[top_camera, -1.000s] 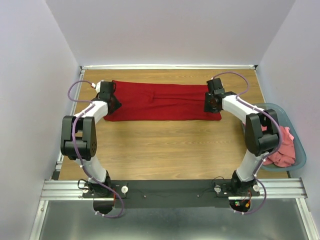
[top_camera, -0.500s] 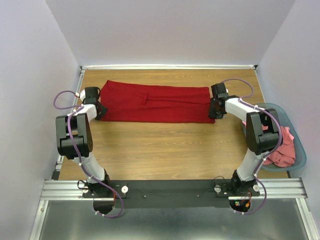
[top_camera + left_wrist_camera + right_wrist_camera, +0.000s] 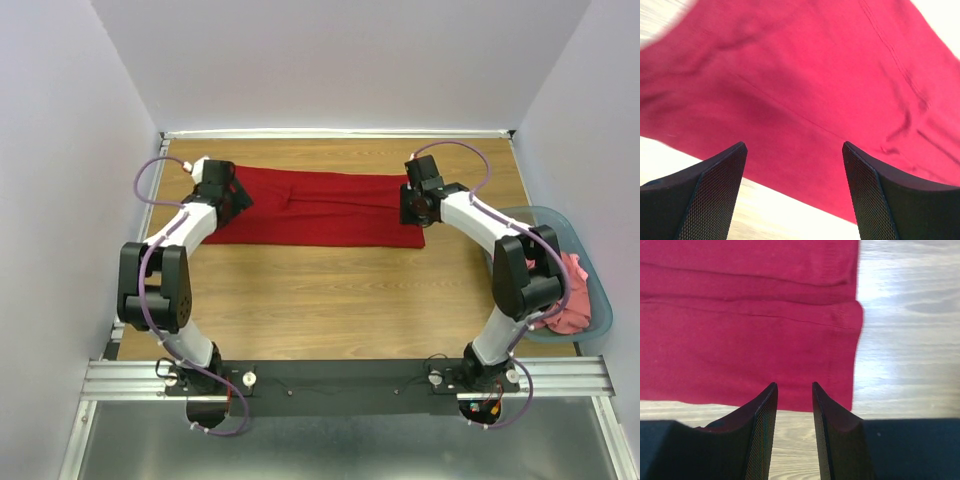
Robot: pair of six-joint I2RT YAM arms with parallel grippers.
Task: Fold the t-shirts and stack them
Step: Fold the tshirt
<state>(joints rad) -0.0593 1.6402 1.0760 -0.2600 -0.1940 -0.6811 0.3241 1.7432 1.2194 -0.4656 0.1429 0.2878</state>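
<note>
A dark red t-shirt (image 3: 320, 207) lies flat as a long folded strip across the far half of the wooden table (image 3: 330, 300). My left gripper (image 3: 238, 198) hovers over its left end; in the left wrist view the gripper (image 3: 794, 145) stands wide open above the red cloth (image 3: 790, 75), holding nothing. My right gripper (image 3: 410, 205) is at the strip's right end. Its fingers (image 3: 794, 384) are narrowly open, with bare wood between them and the shirt's near right corner (image 3: 740, 340) just beyond the tips. Salmon-pink t-shirts (image 3: 570, 295) lie bunched in the basket.
A grey-blue plastic basket (image 3: 600, 290) sits at the table's right edge beside the right arm. White walls close in the table at the back and both sides. Bare wood stretches between the red shirt and the arm bases.
The left gripper has opened, letting go of the shirt's left end, and moved right over the cloth. The right gripper has shifted slightly left and away along the right end.
</note>
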